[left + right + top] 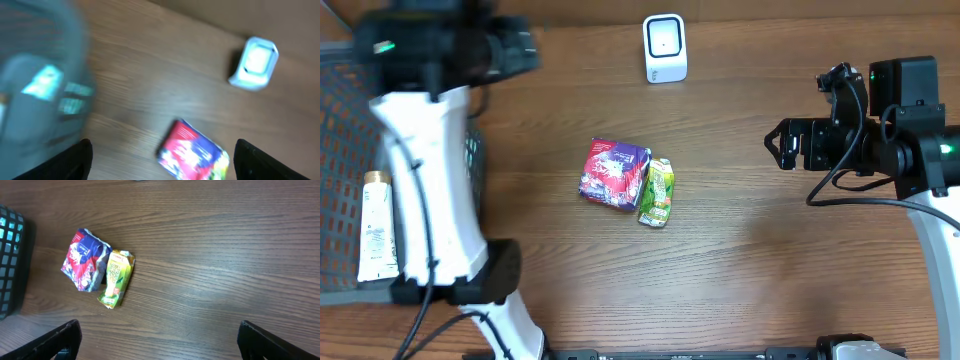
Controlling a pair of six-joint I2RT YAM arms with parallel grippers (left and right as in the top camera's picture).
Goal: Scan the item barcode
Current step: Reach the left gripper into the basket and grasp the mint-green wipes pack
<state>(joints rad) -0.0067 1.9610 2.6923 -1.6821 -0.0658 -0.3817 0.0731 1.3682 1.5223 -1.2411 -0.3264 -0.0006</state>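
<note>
The two things waiting for a scan lie in the middle of the tabletop (770, 280). They are a red packet (613, 173) and a green packet (657, 192), and the two touch along one side. The scanner (665, 47) stands at the middle of the far edge with its window facing up, so I judge that a barcode must be held above it. A basket (340, 150) sits at the left edge, and a tube (377, 225) lies inside it. It seems to serve as the place for finished items.

The left pincer (162, 165) is near the far left corner, beside the basket. Its view is blurred, but the two fingers stand apart and nothing is between them. The right pincer (159, 330) hangs over the right side of the tabletop, well apart from the packets. Its fingers are spread wide and it also holds nothing.

Both packets are within reach of both arms. Because the packets touch, I think the next grasp needs care. The fingers should close on one packet only, or the other may be dragged along. Neither packet shows a barcode clearly, so I cannot tell which face must be turned to the scanner.
</note>
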